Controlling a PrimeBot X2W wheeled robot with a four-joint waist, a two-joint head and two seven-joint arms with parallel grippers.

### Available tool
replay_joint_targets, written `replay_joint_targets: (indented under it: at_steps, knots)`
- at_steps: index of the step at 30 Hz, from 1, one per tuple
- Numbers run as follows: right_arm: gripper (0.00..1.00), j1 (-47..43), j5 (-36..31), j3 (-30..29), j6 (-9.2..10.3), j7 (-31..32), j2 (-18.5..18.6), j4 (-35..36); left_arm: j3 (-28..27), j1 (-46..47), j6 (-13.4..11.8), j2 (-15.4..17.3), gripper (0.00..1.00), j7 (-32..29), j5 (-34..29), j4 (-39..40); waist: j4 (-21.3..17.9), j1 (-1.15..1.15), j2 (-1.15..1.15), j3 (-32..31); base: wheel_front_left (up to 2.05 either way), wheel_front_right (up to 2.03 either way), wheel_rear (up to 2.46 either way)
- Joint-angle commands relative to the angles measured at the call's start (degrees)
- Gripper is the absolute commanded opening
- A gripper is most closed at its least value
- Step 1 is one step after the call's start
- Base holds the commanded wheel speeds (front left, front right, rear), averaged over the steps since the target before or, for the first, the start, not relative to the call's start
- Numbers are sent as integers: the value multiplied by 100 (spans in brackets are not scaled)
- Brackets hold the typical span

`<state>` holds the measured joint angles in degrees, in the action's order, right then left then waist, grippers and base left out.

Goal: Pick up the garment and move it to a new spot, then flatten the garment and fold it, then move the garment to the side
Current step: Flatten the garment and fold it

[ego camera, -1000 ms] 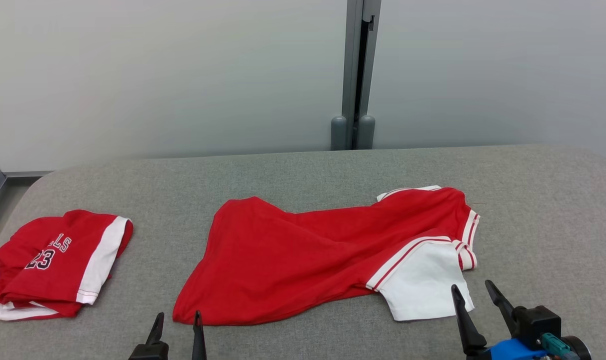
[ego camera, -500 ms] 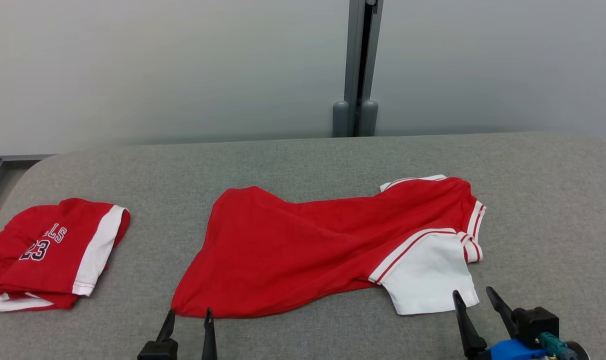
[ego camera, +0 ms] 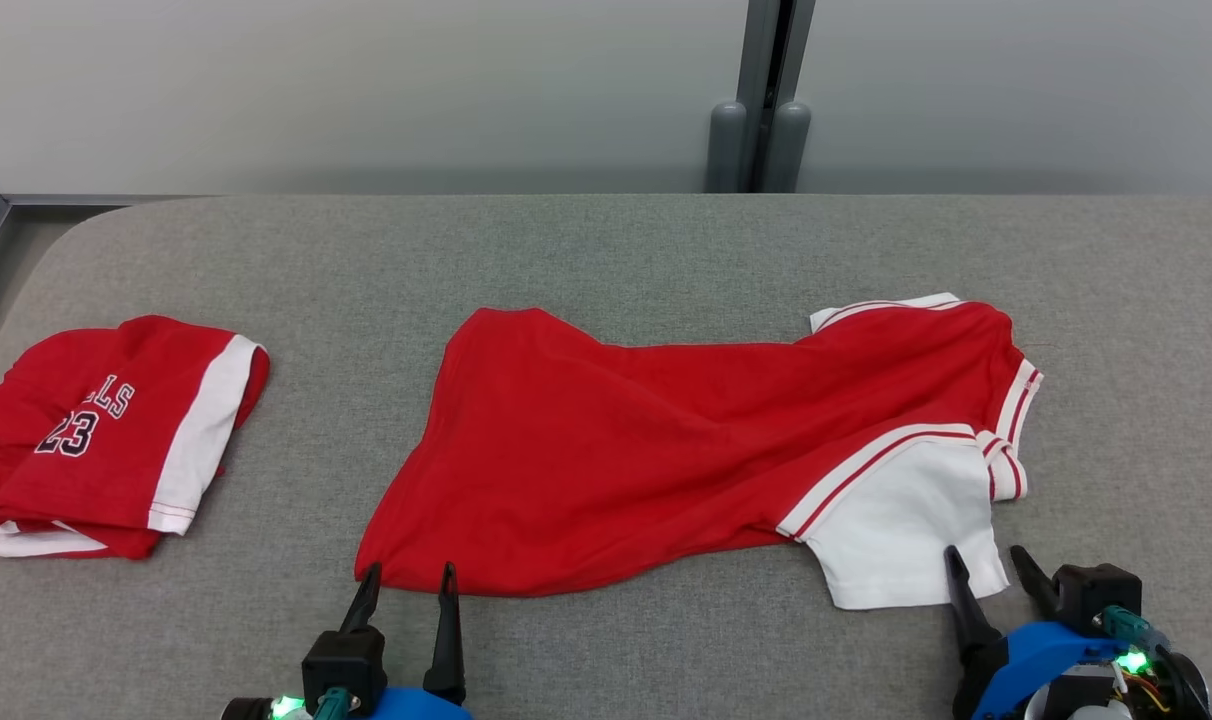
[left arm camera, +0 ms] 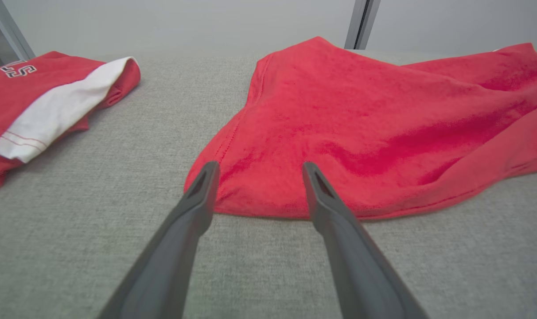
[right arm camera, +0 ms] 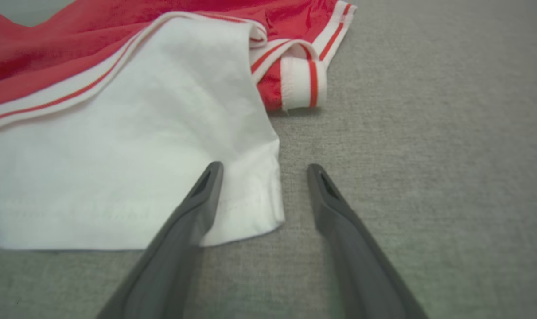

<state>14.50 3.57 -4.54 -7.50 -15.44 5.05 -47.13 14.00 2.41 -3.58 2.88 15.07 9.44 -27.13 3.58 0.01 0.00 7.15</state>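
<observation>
A red garment (ego camera: 656, 440) with a white sleeve (ego camera: 901, 535) lies spread and wrinkled across the middle of the grey padded table (ego camera: 606, 250). My left gripper (ego camera: 410, 582) stands open at the garment's near-left hem corner (left arm camera: 250, 195), fingertips over its edge. My right gripper (ego camera: 984, 560) is open at the near-right corner of the white sleeve (right arm camera: 131, 146); one finger (right arm camera: 206, 186) lies over the sleeve's hem, the other over bare table. Neither holds anything.
A second red and white garment (ego camera: 106, 435), folded, with "23" printed on it, lies at the table's left edge (left arm camera: 38, 102). A grey post (ego camera: 761, 95) stands behind the table against the pale wall. The table's right side is bare.
The head camera has tipped down, so the whole scene sits higher and nearer. Both grippers have come forward to the garment's near edge, the left to the hem corner, the right to the sleeve.
</observation>
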Motion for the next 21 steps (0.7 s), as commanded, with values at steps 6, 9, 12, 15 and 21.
replay_joint_targets:
  at_steps: [6, 9, 12, 15, 21]
  knots:
    - [0, -117, 278, 197, 0, 112, -83, -636, -54, 147, -63, 2, 100, 16, 74, -10, 42, -1, 0, 21, 0, 0, 0]
    - [0, -291, 493, 66, 4, 79, 102, -354, -138, 68, -84, 2, 100, 16, 105, -13, -14, -1, 0, -58, 0, 0, 0]
    - [0, -483, 652, -162, 9, 56, 335, 35, -215, -26, -90, 1, 100, 16, 139, -36, -91, -1, 0, -177, 0, 0, 0]
    - [0, -716, 744, -323, 6, 34, 494, 329, -294, -129, -61, 2, 100, 16, 182, -89, -180, -1, 0, -296, 0, 0, 0]
    - [0, -1050, 803, -543, 4, 30, 742, 660, -224, -260, 95, 1, 100, 15, 404, -171, -326, -1, 0, -381, 0, 0, 0]
